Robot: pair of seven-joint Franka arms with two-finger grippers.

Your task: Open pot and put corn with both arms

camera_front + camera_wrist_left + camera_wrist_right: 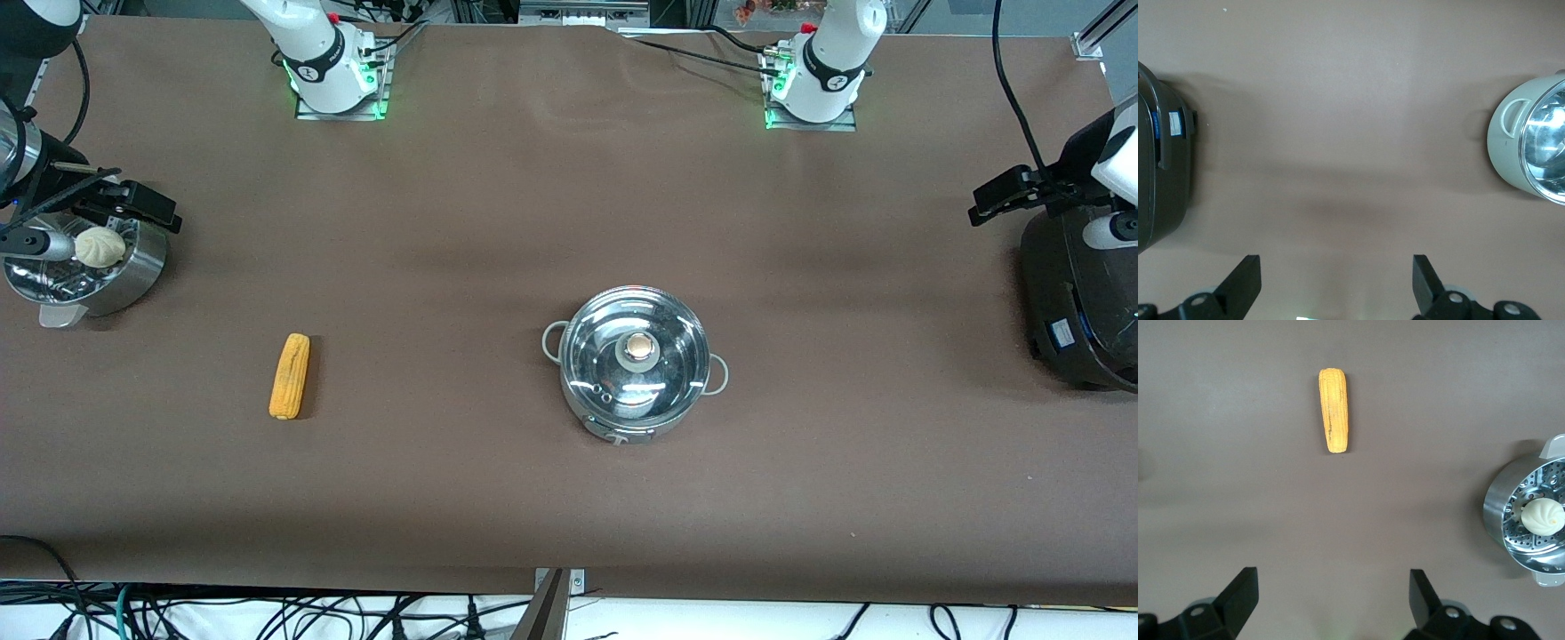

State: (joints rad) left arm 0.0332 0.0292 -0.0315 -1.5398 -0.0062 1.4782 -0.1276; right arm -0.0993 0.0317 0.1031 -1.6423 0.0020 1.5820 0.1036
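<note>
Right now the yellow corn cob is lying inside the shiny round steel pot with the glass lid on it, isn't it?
Not quite. The yellow corn cob lies on the brown table, apart from the shiny round steel pot, toward the right arm's end. The glass lid is on, as the front view shows.

One shiny round stainless-steel pot (635,364) sits on the table, wearing its one clear glass lid (637,351) with a single tan knob (637,345) and two small loop side handles. One yellow-orange corn cob (290,376). One steel steamer pot (89,267) with one round white bun (99,246) inside. One large black cooker (1080,302). Two white robot arms, so two black two-finger grippers: left gripper (1337,290), right gripper (1333,607).
</note>
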